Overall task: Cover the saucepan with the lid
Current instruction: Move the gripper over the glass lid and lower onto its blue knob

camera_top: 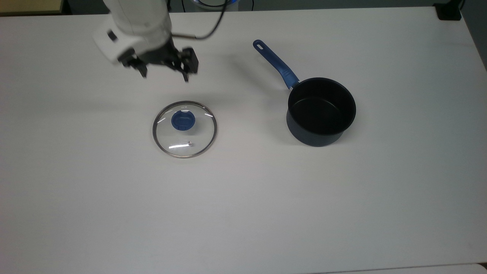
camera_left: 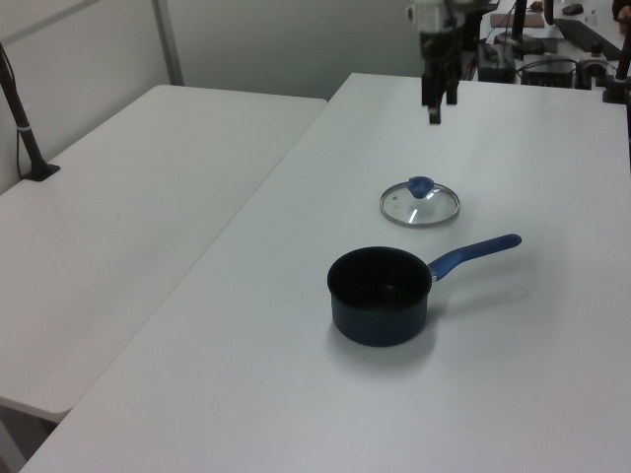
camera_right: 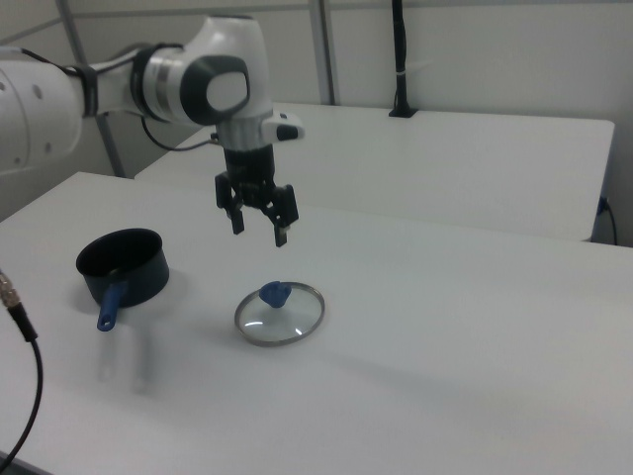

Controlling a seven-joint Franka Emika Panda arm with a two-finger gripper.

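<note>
Hanging above the white tabletop [camera_top: 243, 213], the end effector [camera_top: 164, 75] has its two black fingers spread apart and holds nothing. In the top view it sits just above the lid [camera_top: 185, 129], a little toward the top view's left; in the right view it hovers in the air over the lid [camera_right: 280, 314], with clear space between fingertips and knob. In the left view the end effector [camera_left: 434, 106] appears beyond the lid [camera_left: 420, 205], higher in the picture.

The lid lies flat on the tabletop, knob [camera_top: 183, 120] up, its metal rim unbroken and a small steam vent [camera_top: 189, 143] near the edge closest to the top view's bottom. The pan [camera_top: 321, 111] stands upright and open, well apart from the lid, on the top view's right. Its blue handle [camera_top: 276, 64] points toward the top view's upper left, eyelet at the tip. In the right view the pan [camera_right: 124, 266] is on the right view's left, handle toward the camera.

No brand, label or writing can be read on lid, pan or arm [camera_right: 119, 84]. A black cable [camera_top: 207, 30] trails from the white wrist.
</note>
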